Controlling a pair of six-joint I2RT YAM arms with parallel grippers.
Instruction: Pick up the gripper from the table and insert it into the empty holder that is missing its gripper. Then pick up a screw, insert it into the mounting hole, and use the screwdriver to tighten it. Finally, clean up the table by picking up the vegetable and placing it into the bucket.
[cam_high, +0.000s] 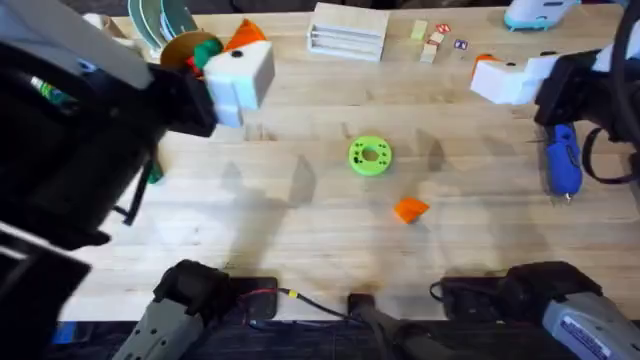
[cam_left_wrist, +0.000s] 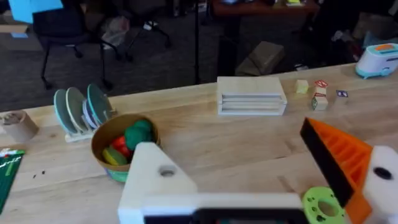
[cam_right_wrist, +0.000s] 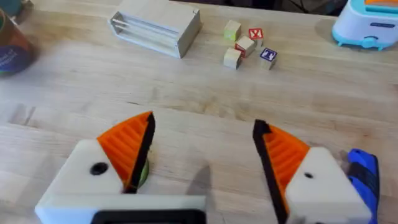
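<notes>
The gripper (cam_high: 410, 209) tip — a small orange wedge — lies loose on the table (cam_high: 300, 230), just right of centre, near a flat green disc with holes (cam_high: 370, 155). The screwdriver (cam_high: 562, 160) lies on the wood at the right side, close beneath the right gripper (cam_high: 497, 78), whose two orange-padded fingers (cam_right_wrist: 127, 146) stand well apart around nothing. The left gripper (cam_left_wrist: 261, 180) hangs raised over the back left; one white mount is the holder (cam_left_wrist: 155, 177), bare of any orange tip, the other carries an orange pad, and the two stand apart with nothing between them. The bucket (cam_left_wrist: 121, 146) sits behind it, holding green, red and yellow vegetable pieces, beside a rack of plates (cam_left_wrist: 81, 109). Farther back on the light planks are a wooden box (cam_left_wrist: 251, 96) and lettered blocks (cam_right_wrist: 245, 45). Beyond the table's edge — dark floor and an office chair (cam_left_wrist: 68, 28).
</notes>
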